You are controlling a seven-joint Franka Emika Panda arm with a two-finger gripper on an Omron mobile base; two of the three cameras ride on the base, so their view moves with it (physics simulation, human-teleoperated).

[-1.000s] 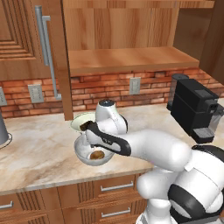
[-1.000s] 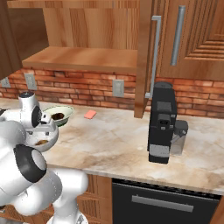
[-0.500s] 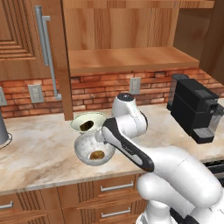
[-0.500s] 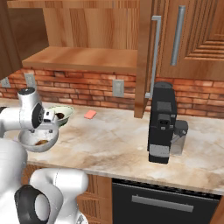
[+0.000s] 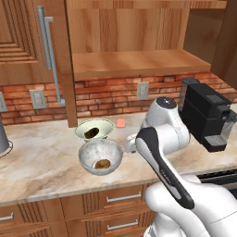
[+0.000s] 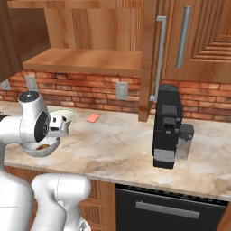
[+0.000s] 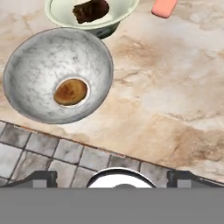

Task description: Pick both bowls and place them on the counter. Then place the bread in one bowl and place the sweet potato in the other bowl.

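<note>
Fingertips of the two-finger gripper [image 7: 112, 177] stand spread wide at the hand view's lower edge, holding nothing; beyond them the mottled grey stone-look bowl [image 7: 59, 74] sits on the beige marbled counter [image 7: 175, 87] with the round tan bun [image 7: 70, 92] inside, probably light and soft, best pinched gently across its sides; farther, touching it, the cream-white bowl [image 7: 92, 15], partly cropped, holds the dark oblong sweet potato [image 7: 91, 10], likely firm.

The left base view looks forward and down from behind the arm's left at the counter [image 5: 41, 162]. The right base view faces it from the other side. Both share the coffee machine [image 5: 206, 113]. The hand view looks down from close above the counter's front edge.
</note>
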